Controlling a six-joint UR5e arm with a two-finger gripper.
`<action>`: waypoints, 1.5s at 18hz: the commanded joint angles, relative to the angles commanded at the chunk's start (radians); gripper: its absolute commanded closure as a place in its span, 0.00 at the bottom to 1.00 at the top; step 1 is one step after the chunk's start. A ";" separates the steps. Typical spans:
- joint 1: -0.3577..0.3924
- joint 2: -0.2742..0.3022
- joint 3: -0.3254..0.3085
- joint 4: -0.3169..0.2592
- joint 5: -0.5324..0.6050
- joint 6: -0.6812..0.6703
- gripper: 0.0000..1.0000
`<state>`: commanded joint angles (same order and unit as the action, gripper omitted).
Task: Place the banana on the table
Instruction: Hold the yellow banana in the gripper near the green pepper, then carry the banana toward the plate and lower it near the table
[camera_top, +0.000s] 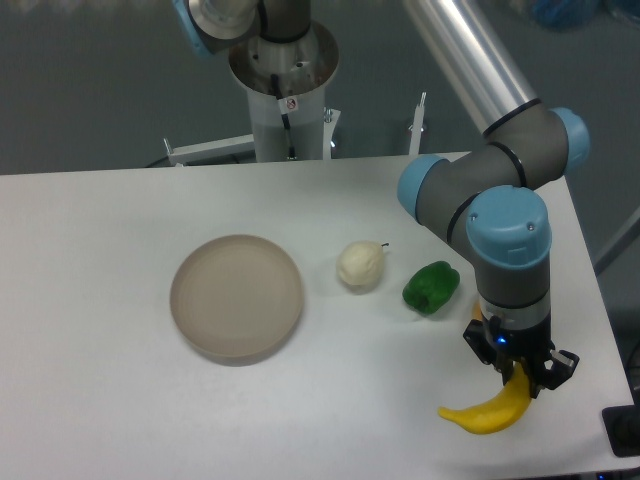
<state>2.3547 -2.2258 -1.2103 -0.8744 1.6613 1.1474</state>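
The bright yellow banana (487, 410) hangs well above the white table (120, 400) near its front right corner, its curved tip pointing left. My gripper (521, 380) comes down at a slant on the banana's right end, its dark fingers on either side of the fruit and shut on it. The banana hangs in the air, clear of the tabletop.
A green pepper (431, 287) sits just up and left of the gripper, with a cream-white pear (360, 266) beside it. A round beige plate (237, 295) stands at the table's middle. The table's right edge (608, 320) runs close by the gripper.
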 joint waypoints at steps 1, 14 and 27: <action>0.000 0.000 -0.006 0.003 0.000 0.000 0.68; 0.006 0.025 -0.020 0.003 -0.048 0.002 0.66; -0.012 0.006 -0.064 0.005 -0.071 0.230 0.66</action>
<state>2.3425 -2.2196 -1.2747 -0.8698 1.5907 1.3775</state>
